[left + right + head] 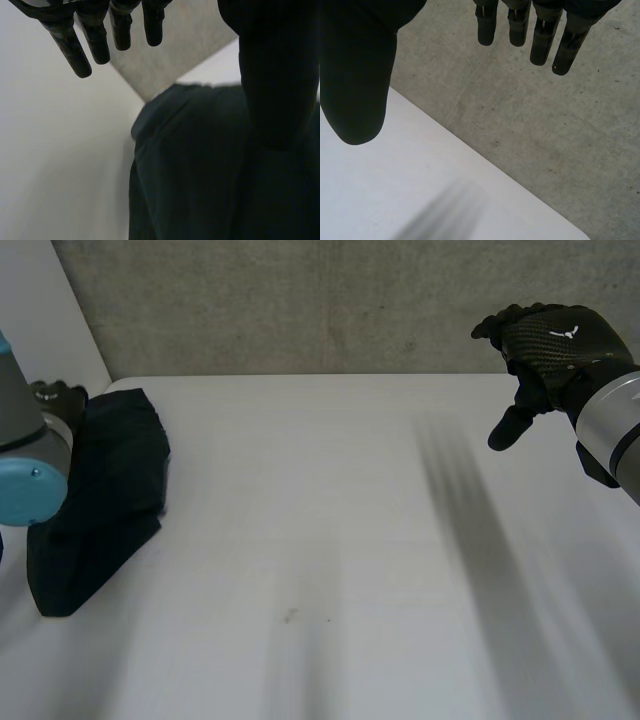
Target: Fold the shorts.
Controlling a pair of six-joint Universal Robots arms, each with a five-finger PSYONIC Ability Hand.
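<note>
The dark shorts (105, 495) lie folded in a compact bundle at the table's far left edge. My left hand (58, 400) hovers at the bundle's far left corner, partly hidden behind my left arm. In the left wrist view its fingers (95, 40) are straight and spread above the shorts (200, 170), holding nothing, with the thumb (277, 75) apart from them. My right hand (545, 345) is raised over the table's far right, far from the shorts. Its fingers (540, 35) are straight and empty, the thumb (357, 75) held wide.
The white table (330, 540) stretches between the two arms. A grey concrete floor shows beyond its far edge. A white panel (40, 310) stands at the far left beside the shorts.
</note>
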